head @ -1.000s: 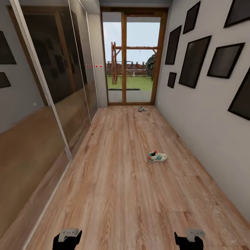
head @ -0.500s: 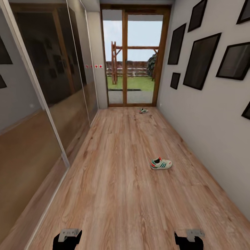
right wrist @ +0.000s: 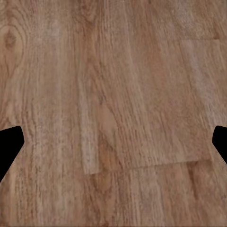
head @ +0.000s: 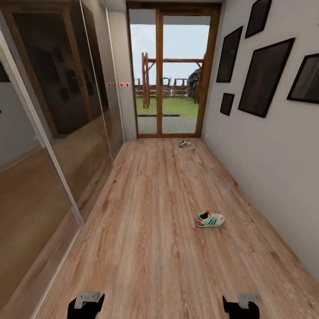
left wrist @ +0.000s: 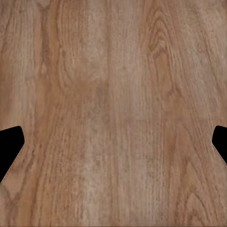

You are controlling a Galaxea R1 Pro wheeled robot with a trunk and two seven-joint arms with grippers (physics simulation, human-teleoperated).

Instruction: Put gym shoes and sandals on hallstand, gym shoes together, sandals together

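Both tools sit low at the bottom edge of your head view, the left tool [head: 86, 305] and the right tool [head: 241, 305], each hanging over bare planks and holding nothing. In each wrist view you see two dark fingertips at opposite edges of the picture, so the left tool [left wrist: 113, 146] and the right tool [right wrist: 113, 146] are both spread wide, with only wood grain between the tips.

Ahead of you the corridor floor [head: 155, 248] runs to a glazed wooden door [head: 170, 75] with a garden behind it. One gym shoe [head: 209, 219] lies on the planks ahead and to your right, near the right-hand wall but not touching it, on its sole, with its side stripes towards you. A second gym shoe [head: 184, 143] lies far down the corridor, just in front of the door, too small for you to read its pose.

Mirrored wardrobe doors [head: 57, 133] line your left side. Dark picture frames [head: 265, 75] hang on the wall [head: 274, 168] to your right.
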